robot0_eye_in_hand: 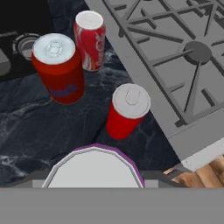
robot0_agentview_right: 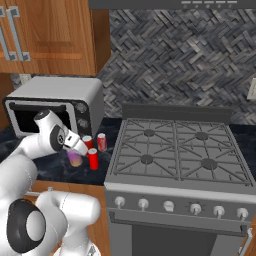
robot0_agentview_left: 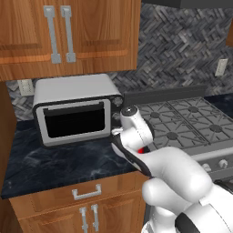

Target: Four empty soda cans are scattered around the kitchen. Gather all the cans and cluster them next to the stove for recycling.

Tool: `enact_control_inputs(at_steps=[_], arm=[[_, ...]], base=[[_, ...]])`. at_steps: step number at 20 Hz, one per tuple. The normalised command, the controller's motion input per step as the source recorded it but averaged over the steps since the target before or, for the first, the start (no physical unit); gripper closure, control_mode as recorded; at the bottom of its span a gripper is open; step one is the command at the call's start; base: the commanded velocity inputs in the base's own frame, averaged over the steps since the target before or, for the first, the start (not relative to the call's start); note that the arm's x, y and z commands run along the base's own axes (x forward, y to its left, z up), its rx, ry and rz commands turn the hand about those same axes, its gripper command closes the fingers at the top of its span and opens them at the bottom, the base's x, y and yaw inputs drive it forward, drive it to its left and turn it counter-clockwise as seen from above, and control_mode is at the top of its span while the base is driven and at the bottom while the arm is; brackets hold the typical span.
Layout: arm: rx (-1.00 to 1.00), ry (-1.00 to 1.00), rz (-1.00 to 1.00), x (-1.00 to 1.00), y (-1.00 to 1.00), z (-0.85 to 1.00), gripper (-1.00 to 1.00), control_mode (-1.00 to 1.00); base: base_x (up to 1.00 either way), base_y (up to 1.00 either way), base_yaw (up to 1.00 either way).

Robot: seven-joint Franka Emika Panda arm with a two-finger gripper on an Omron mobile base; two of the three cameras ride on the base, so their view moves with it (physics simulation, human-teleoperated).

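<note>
A: Under the end effector (robot0_agentview_right: pixel 76 151) stood the purple can (robot0_agentview_right: pixel 75 159), upright, its axis along the fingers. Were they closed on it?

B: They straddled it part-open; held or just let go, I couldn't tell. It sat on the counter (robot0_eye_in_hand: pixel 26 127) near three cans: a red can (robot0_eye_in_hand: pixel 127 111) just beyond, another red can (robot0_eye_in_hand: pixel 58 68) and a red-and-white can (robot0_eye_in_hand: pixel 90 40) farther, the stove (robot0_eye_in_hand: pixel 175 57) beside them.

A: Anything hidden?

B: The fingertips were, and the purple can was cut off at the frame's bottom.
</note>
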Motion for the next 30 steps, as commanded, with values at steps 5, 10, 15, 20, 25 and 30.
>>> enact_control_inputs(at_steps=[5,10,15,20,25,30], arm=[[0.0,0.0,-0.04,0.09,0.0,-0.14,1.0,-1.0],[0.0,0.0,-0.05,0.11,0.0,-0.11,1.0,-1.0],[0.0,0.0,-0.05,0.1,0.0,-0.1,1.0,-1.0],[0.0,0.0,-0.05,0.08,0.0,-0.11,1.0,-1.0],[0.0,0.0,-0.04,0.12,0.0,-0.16,1.0,-1.0],[0.0,0.0,-0.04,0.12,0.0,-0.16,1.0,-1.0]], base=[[0.0,0.0,0.0],[0.0,0.0,0.0],[0.0,0.0,0.0],[0.0,0.0,0.0],[0.0,0.0,0.0],[0.0,0.0,0.0]])
